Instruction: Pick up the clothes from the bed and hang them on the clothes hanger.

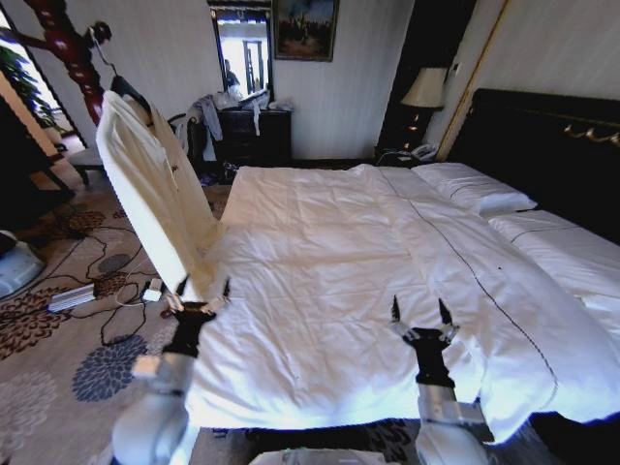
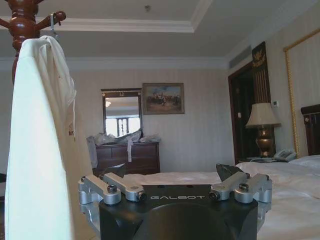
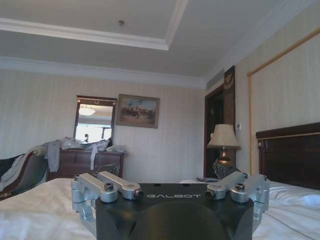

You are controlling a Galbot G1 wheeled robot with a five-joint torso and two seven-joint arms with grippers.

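At the near edge of the bed (image 1: 320, 291), both sets of jaws stand wide and empty: left gripper (image 1: 202, 290) beside the hanging clothes (image 1: 155, 189), right gripper (image 1: 419, 314) over the duvet. Above, the cream shirt drapes from the wooden pole (image 1: 68, 48).

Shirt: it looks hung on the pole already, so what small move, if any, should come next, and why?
Probably just draw the left gripper back from the shirt. The shirt hangs from the wooden pole, clear of the bed, and the left gripper sits open and empty by its lower hem. The right gripper is open over the duvet, holding nothing. No grasp looks needed.
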